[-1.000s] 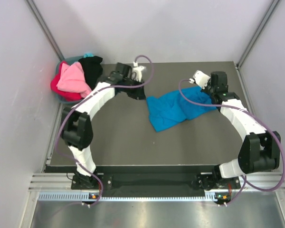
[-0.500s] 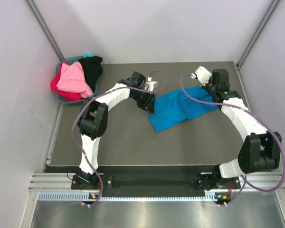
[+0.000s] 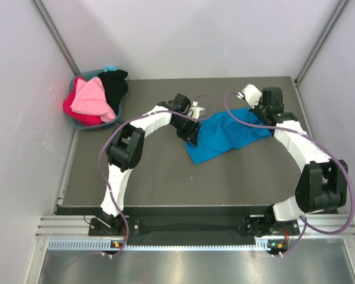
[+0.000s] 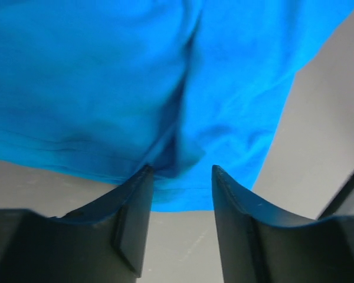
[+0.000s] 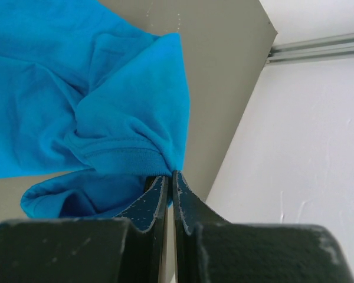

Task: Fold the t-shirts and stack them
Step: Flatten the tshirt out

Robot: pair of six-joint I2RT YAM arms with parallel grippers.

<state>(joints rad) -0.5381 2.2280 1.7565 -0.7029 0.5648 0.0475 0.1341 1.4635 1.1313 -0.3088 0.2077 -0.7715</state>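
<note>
A bright blue t-shirt (image 3: pixel 225 139) lies crumpled on the dark mat, right of centre. My left gripper (image 3: pixel 192 135) sits at the shirt's left edge. In the left wrist view its jaws (image 4: pixel 180 172) stand open, with the blue t-shirt's (image 4: pixel 106 76) hem lying between the fingertips. My right gripper (image 3: pixel 259 113) is at the shirt's far right corner. The right wrist view shows that gripper (image 5: pixel 171 174) shut on a fold of the blue t-shirt (image 5: pixel 59 106). Pink (image 3: pixel 90 97), red (image 3: pixel 71 107) and black (image 3: pixel 113 83) t-shirts are heaped at the back left.
A teal basket (image 3: pixel 86 125) holds the heap in the back left corner. White walls close in the mat (image 3: pixel 154 177) on the left, back and right; the right wall (image 5: pixel 307 147) stands close to my right gripper.
My left arm has moved down and a little right at the blue t-shirt's left edge, and its jaws have opened wider. The right gripper has stayed shut on the shirt, barely moving.
</note>
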